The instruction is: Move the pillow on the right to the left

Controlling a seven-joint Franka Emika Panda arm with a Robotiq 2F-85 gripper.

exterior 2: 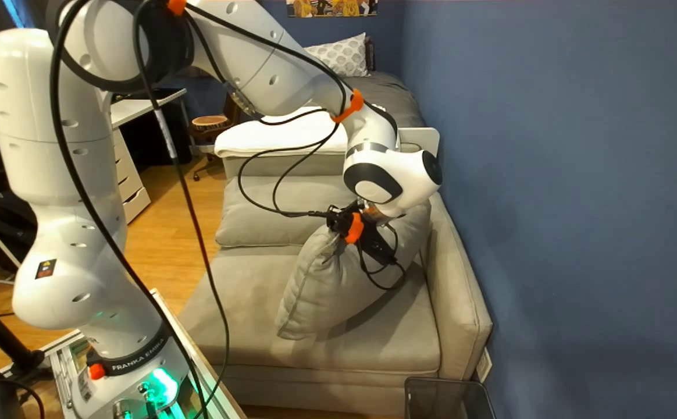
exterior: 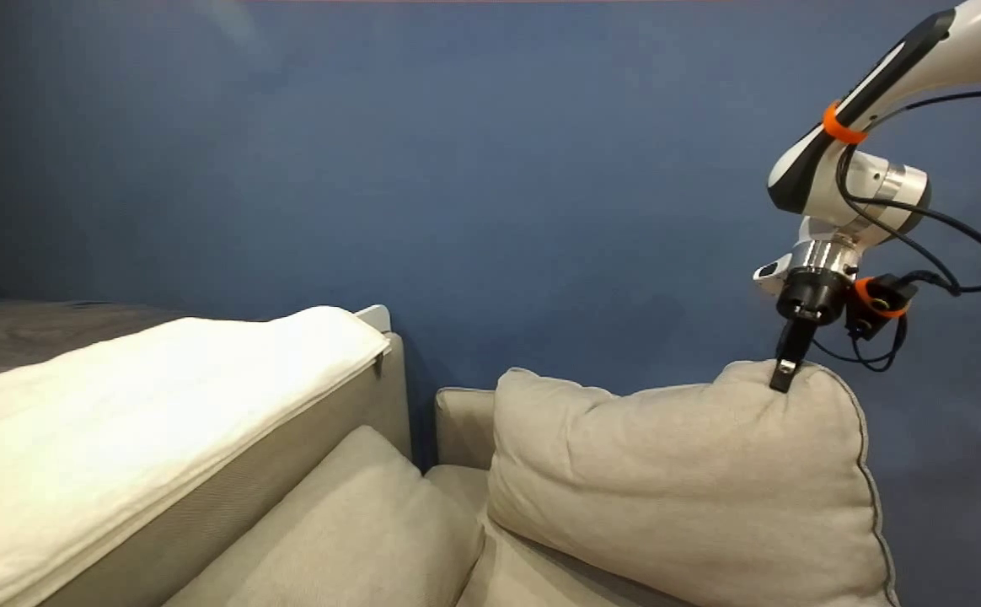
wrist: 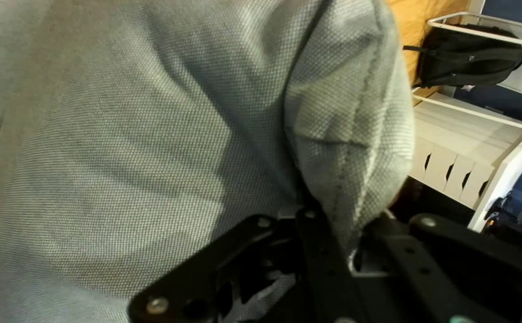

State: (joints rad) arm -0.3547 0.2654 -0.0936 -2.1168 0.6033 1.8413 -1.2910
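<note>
While the fingers (exterior: 784, 375) pinch the pillow (exterior: 676, 472) in an exterior view, it slants over the seat (exterior 2: 228, 314) in an exterior view and bunches between them in the wrist view, grasp apparently made, leftward carry needed next.

Exterior view faces blue wall (exterior: 541, 185) across sofa (exterior: 516, 573). Exterior view looks down past arm (exterior 2: 251, 67) along sofa. Both share pillow (exterior: 676, 472). Wrist view: close over pillow, past fingers (wrist: 321, 253).
</note>
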